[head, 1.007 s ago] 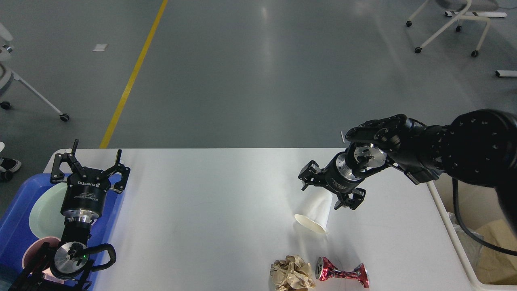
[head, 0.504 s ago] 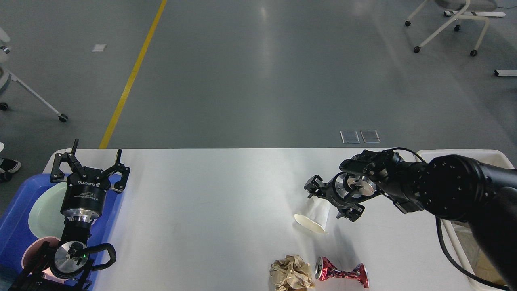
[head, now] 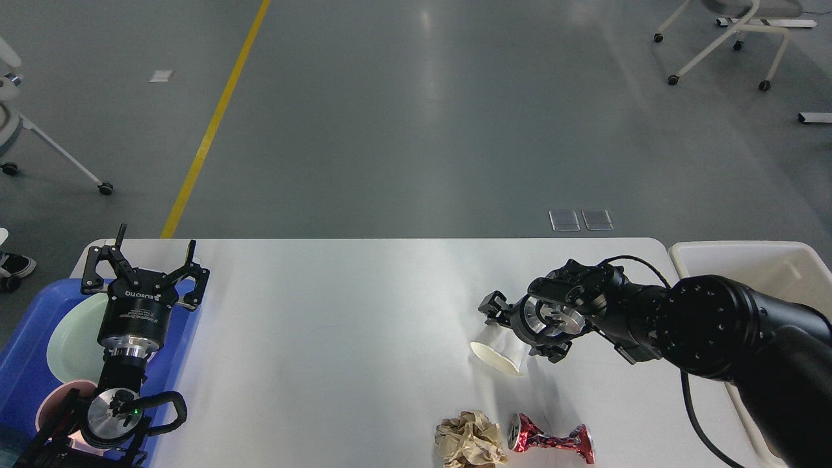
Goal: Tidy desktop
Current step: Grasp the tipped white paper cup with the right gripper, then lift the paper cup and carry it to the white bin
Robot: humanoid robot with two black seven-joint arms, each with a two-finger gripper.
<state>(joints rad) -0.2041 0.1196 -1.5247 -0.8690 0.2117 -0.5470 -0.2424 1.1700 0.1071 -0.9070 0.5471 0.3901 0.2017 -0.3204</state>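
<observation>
Blue tray [head: 26, 344] at far left sits under the open-jawed left gripper [head: 144, 273]. Across the white desktop [head: 338, 338], the right gripper [head: 520, 325] straddles a tipped paper cup [head: 497, 354], its jaws apparently unclosed; next, squeeze gently, then lift toward the cream bin [head: 741, 260].

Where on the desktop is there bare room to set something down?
The wide middle of the desktop is bare, from the blue tray to the paper cup. The near right is crowded: cup, right hand, paper wad, crushed can.
</observation>
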